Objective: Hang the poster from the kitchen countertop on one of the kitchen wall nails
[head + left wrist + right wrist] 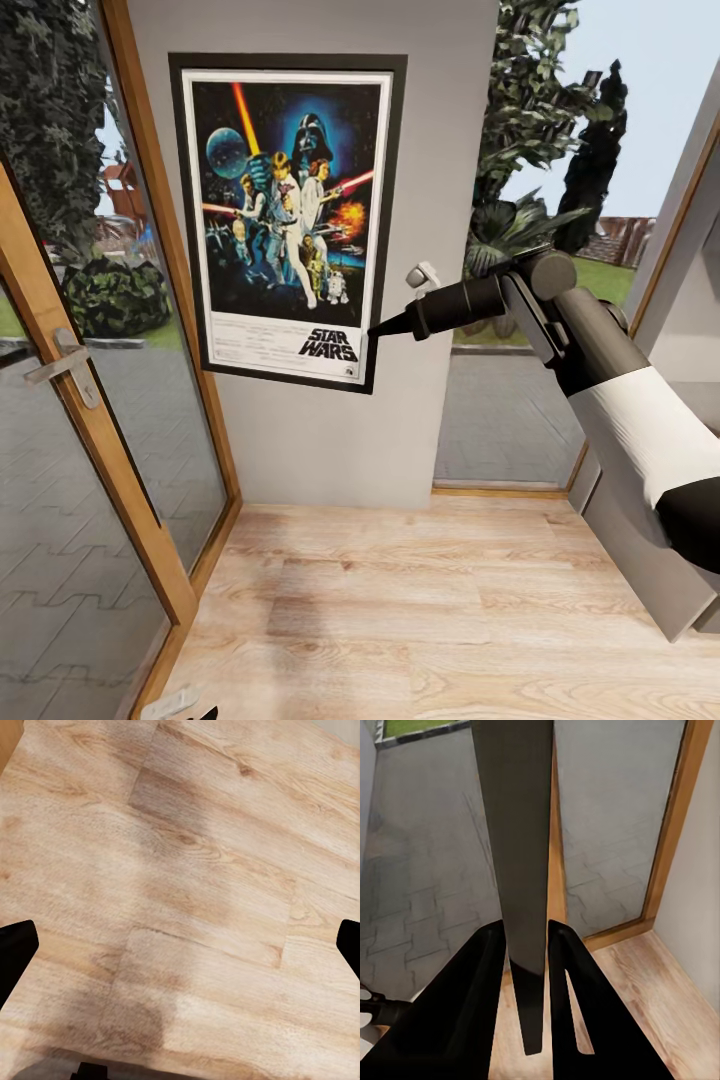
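The poster (288, 215), black-framed with the Star Wars logo at its bottom, stands upright and flat against the grey wall (330, 440). My right gripper (376, 330) is shut on the lower part of its right edge. In the right wrist view the poster's thin dark edge (514, 832) runs between the two black fingers (472, 997), which pinch it. My left gripper (180, 949) is open, hanging over bare wooden floor (187, 870), its fingertips far apart. The wall nails are hidden. The kitchen countertop is out of view.
A glass door in a wooden frame (100, 430) with a metal handle (60, 365) stands at the left. A tall window (520, 400) is right of the wall strip, and a pale panel (640, 540) lies under my right arm. Light wooden floor (400, 620) spreads below.
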Available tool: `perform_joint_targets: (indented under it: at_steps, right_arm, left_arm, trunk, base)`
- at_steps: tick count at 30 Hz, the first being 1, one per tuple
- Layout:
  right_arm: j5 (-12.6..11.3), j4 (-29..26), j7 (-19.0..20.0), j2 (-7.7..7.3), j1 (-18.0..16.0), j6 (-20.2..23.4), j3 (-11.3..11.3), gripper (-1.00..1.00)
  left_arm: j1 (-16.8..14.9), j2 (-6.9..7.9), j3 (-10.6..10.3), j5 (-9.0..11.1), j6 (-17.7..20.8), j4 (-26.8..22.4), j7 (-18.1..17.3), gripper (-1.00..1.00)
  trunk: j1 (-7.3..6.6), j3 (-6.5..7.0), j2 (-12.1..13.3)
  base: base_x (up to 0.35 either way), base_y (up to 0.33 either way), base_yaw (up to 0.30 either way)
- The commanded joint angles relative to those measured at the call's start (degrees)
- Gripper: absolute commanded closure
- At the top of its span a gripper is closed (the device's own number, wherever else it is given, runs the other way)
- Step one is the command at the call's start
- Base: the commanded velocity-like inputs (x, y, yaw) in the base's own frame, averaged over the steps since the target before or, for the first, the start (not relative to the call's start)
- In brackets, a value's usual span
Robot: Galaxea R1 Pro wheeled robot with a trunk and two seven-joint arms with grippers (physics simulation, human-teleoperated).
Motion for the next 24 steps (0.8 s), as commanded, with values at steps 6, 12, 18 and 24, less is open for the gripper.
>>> perform_joint_targets:
  at_steps: [6,12,18,24]
  right_arm:
    - [-0.2,0.1,0.0,-0.05,-0.1,0.3,0.1,1.00]
    - [-0.1,0.1,0.0,-0.05,-0.1,0.3,0.1,1.00]
    - [0.0,0.1,0.0,-0.12,-0.2,0.3,0.1,1.00]
    - [0.0,0.0,0.0,-0.13,-0.2,0.3,0.1,1.00]
  left_arm:
    - [-0.1,0.01,0.4,0.0,-0.1,0.1,-0.4,-1.00]
    - [-0.1,0.01,0.4,0.0,-0.1,0.1,-0.4,-1.00]
    - [-0.1,0.01,0.4,0.0,-0.1,0.1,-0.4,-1.00]
    - [-0.1,0.01,0.4,0.0,-0.1,0.1,-0.4,-1.00]
  trunk:
    - [0.04,-0.14,-0.1]
    - [0.04,-0.14,-0.1]
    - [0.04,-0.14,-0.1]
    - [0.04,-0.14,-0.1]
  base:
    - [0.000,0.000,0.000]
    - [0.000,0.000,0.000]
    - [0.004,0.000,0.000]
    - [0.079,0.000,0.000]
